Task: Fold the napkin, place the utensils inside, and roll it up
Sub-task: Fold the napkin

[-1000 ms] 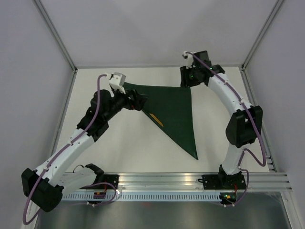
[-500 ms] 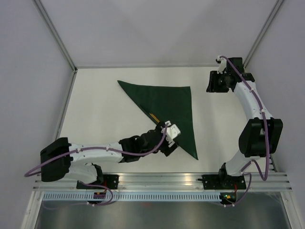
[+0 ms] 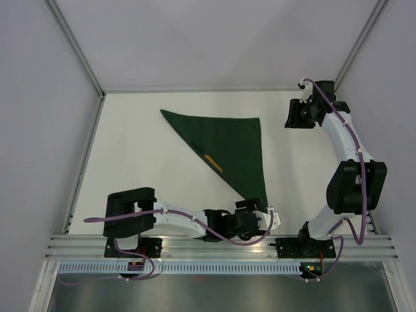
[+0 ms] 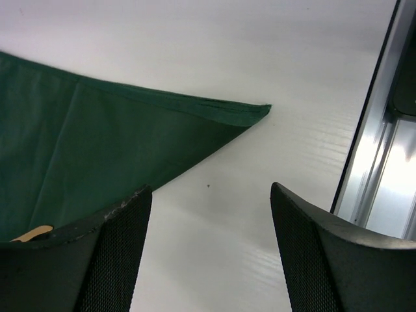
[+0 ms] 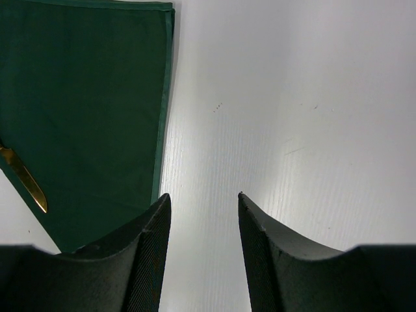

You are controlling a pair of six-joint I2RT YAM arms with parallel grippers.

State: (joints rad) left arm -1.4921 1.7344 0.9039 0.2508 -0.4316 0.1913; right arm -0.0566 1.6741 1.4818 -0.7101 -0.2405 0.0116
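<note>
Left jaws now near napkin corner, knife atop.

Light level: bright and even in all three views; the white surface reads pale grey.
Source: diffuse, seemingly from above; the lamp itself cannot be placed.
Shadows: soft and faint; a thin dark line under the napkin edge in the left wrist view.
Glare: the metal rail shines near white in the left wrist view; the knife blade glints gold.
Dark areas: fingers of the left hand and right hand almost black, mesh texture just readable.
Focus: top view sharp; wrist views crisp on the surface, fingers slightly soft at the bottom edge.
Distortion: walls lean outward in the top view.
</note>
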